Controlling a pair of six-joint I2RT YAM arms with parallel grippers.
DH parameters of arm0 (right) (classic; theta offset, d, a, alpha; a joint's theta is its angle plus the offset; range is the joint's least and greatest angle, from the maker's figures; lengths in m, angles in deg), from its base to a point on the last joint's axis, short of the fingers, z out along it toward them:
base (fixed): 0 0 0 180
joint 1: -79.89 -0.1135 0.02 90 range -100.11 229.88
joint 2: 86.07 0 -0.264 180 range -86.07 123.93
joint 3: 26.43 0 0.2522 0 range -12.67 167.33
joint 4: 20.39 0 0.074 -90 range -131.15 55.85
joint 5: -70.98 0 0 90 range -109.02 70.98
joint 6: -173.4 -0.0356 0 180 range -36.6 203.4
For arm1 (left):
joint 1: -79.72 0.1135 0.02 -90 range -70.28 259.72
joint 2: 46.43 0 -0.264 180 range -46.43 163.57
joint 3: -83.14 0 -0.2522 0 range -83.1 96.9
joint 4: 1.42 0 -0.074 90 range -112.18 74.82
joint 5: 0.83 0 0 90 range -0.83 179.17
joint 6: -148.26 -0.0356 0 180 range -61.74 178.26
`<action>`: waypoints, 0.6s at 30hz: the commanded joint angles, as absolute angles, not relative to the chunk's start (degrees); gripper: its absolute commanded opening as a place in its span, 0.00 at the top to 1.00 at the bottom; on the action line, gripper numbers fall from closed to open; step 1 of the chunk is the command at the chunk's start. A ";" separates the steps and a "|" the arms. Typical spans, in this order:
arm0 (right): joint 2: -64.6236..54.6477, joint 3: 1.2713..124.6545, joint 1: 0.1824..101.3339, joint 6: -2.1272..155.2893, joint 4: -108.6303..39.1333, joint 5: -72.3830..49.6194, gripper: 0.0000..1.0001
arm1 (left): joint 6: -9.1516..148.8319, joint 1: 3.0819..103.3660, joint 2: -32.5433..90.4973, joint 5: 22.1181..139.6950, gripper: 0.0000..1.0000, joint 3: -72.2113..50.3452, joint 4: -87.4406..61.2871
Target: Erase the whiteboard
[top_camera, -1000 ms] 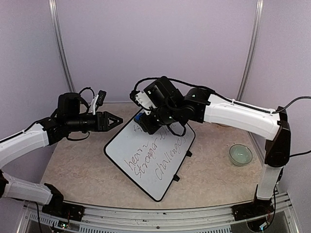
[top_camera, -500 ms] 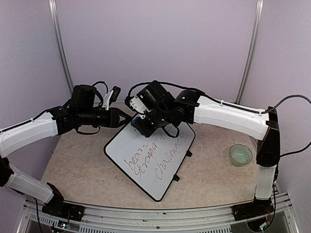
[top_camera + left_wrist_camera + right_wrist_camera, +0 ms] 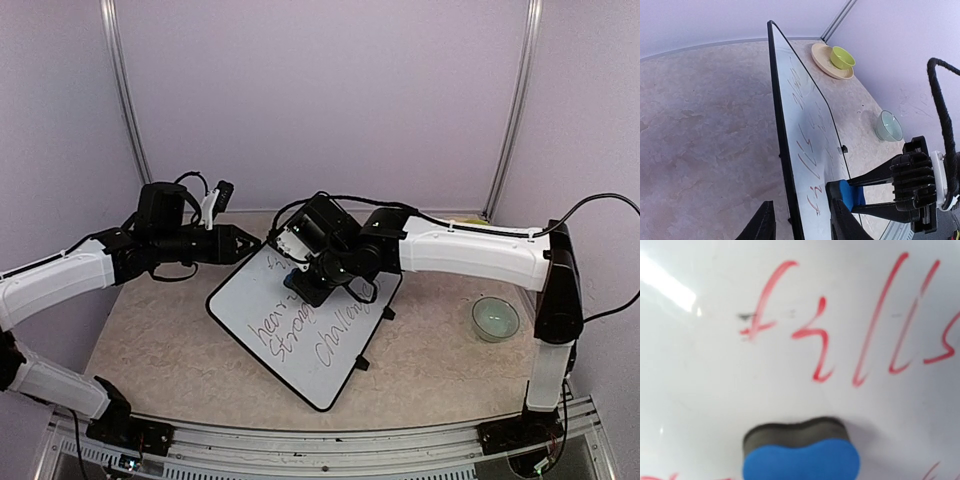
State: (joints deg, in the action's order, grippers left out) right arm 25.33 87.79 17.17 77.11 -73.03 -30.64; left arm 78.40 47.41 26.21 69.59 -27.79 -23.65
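Note:
The whiteboard (image 3: 300, 345) lies tilted mid-table, with red handwriting across it. In the left wrist view its black-framed edge (image 3: 782, 135) runs up between my left gripper's fingers. My left gripper (image 3: 253, 242) (image 3: 801, 226) is open, one finger on each side of the board's far-left corner, with gaps to the frame. My right gripper (image 3: 303, 280) is shut on a blue eraser (image 3: 300, 270) (image 3: 850, 195) (image 3: 801, 456), whose dark felt presses on the board just below the red word "falls" (image 3: 850, 335). In the right wrist view its fingers are hidden.
A small glass bowl (image 3: 495, 318) (image 3: 888, 126) sits right of the board. A tan plate (image 3: 821, 60) with a yellow-green cup (image 3: 842, 56) stands at the far right corner. Two black clips (image 3: 387, 314) stick out of the board's right edge. Purple walls enclose the table.
The left gripper moved slightly right at the board's far-left corner, and its jaws narrowed. The right gripper slid the eraser down. The board's left corner shifted slightly left.

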 commanded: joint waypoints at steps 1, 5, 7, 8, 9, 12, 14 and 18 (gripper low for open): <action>22.45 86.19 16.78 76.01 -71.14 -30.58 0.75 | 78.30 49.04 24.35 66.23 0.61 -29.27 -19.32; 20.91 82.66 17.30 76.49 -68.78 -30.93 0.75 | 78.78 50.28 24.61 64.35 0.61 -30.18 -17.65; 21.56 82.21 18.15 75.40 -69.34 -29.71 0.75 | 79.08 51.47 24.83 62.46 0.61 -29.75 -17.24; 21.88 81.72 18.30 75.10 -69.65 -29.20 0.75 | 79.09 51.95 24.35 62.34 0.61 -30.02 -16.88; 22.06 80.94 18.33 75.04 -69.33 -28.67 0.75 | 79.09 52.36 23.80 62.59 0.61 -30.48 -16.57; 22.05 77.64 18.36 74.29 -67.54 -27.84 0.76 | 79.09 52.50 22.53 63.88 0.60 -31.14 -16.13; 21.75 76.08 18.36 73.44 -66.85 -27.82 0.76 | 79.09 52.52 22.94 64.10 0.58 -30.97 -16.17; 19.73 75.53 18.27 73.37 -67.24 -28.32 0.76 | 79.09 52.62 25.63 64.10 0.56 -29.67 -18.58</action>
State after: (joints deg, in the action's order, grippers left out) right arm 21.92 76.98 17.93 74.34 -66.16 -28.87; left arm 79.04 52.33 24.16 64.52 -30.66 -18.14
